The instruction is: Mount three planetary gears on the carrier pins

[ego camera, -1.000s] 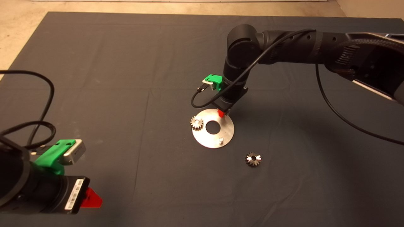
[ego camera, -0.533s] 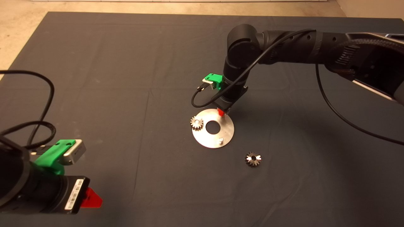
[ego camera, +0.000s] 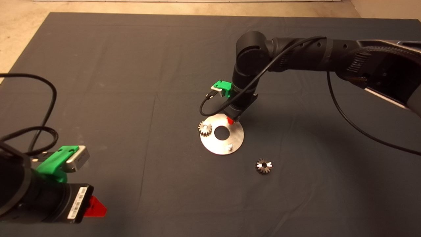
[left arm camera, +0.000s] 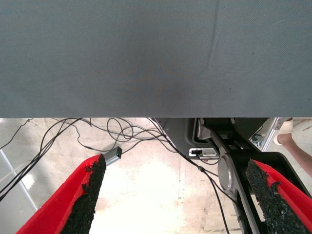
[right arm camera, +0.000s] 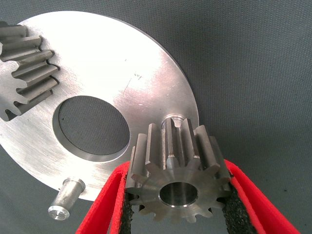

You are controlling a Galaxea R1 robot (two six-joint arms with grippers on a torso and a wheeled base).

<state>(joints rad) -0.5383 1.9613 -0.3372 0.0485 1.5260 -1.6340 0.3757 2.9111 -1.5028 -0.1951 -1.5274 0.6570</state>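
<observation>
Over the far edge of the carrier disc (ego camera: 222, 134), the right gripper (ego camera: 231, 120) was holding 1 planetary gear (right arm camera: 178, 171) clamped between its 2 red fingers (right arm camera: 105, 204), the jaws narrow around its toothed flanks. Compared with 1 s before, the wrist had crept slightly down toward the disc; the elbow joint shifted too, so this read as a small realign or lowering, not a seating push. From the right wrist view the gear's bore sat offset from the pin (right arm camera: 173, 119), which peeked out just behind the gear's top edge, so my call was that the gear was not yet on and needed re-centring before going down. Count: 1 gear (ego camera: 205, 128) already seated on the pin at the disc's left edge, 1 held, 1 loose gear (ego camera: 263, 166) lying on the mat (ego camera: 98, 82) near the disc, apart from it. The bare near pin (ego camera: 230, 145) was free for that last one. Obstructions: nothing on the mat lay between the held gear and its pin; the seated gear was well clear across the centre hole (ego camera: 222, 132). The main risk I saw was bore-to-pin misalignment tipping the gear. The left gripper (ego camera: 95, 206) was parked at the lower left, fingers (left arm camera: 87, 192) spread wide and empty, its wrist view showing floor cables (left arm camera: 97, 134) beyond the mat.
</observation>
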